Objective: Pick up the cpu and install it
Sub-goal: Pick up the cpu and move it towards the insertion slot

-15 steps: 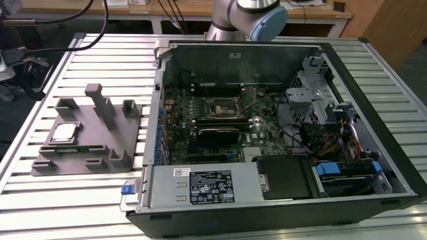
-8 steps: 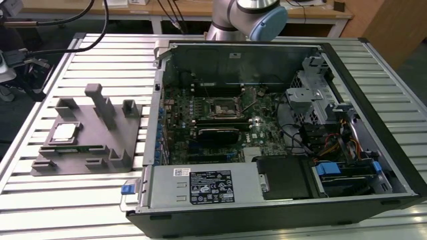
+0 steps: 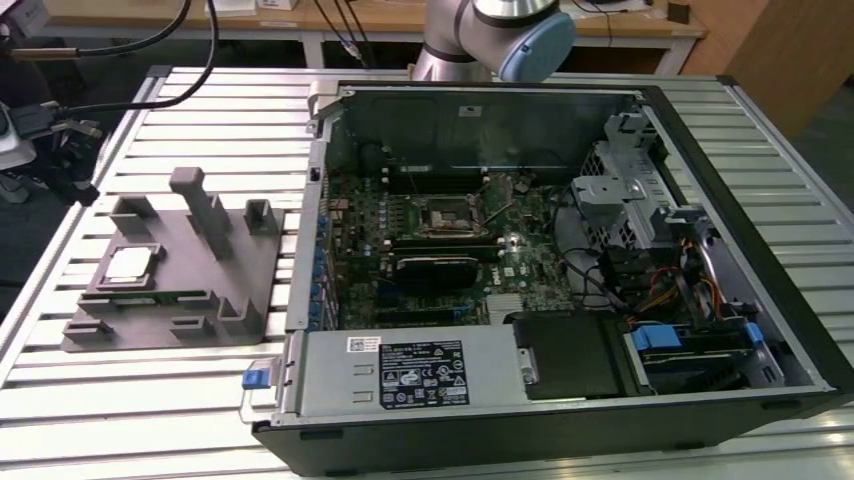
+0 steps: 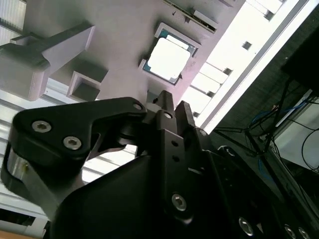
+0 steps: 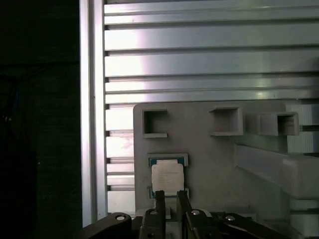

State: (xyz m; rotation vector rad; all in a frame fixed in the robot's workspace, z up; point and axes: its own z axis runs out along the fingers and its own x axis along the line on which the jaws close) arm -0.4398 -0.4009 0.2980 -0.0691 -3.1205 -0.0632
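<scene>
Right, exterior view: ribbed, slatted aluminium tabletop carries two things. Large grey moulded plastic tray sits toward the tabletop edge on the exterior view's left. Open black desktop computer case lies just beside it and takes the exterior view's right. Small flat square cpu with a pale silver-grey metal top lies flat in a recess near the tray's outer edge, well apart from the black-framed square socket on the green motherboard. Grey robot arm with a blue joint cap rises behind the case's far edge. Wooden benches stand behind it.

Second wrist view: black two-finger gripper hangs over the tray, near the cpu. Fingers set narrow, slim gap, nothing between them. Dark floor with loose cables lies beyond the tabletop edge.

First wrist view: gripper tips line up with the cpu edge. The cpu is seated in its recess close to the tray edge that runs along the tabletop edge. Dark floor past that edge.
</scene>
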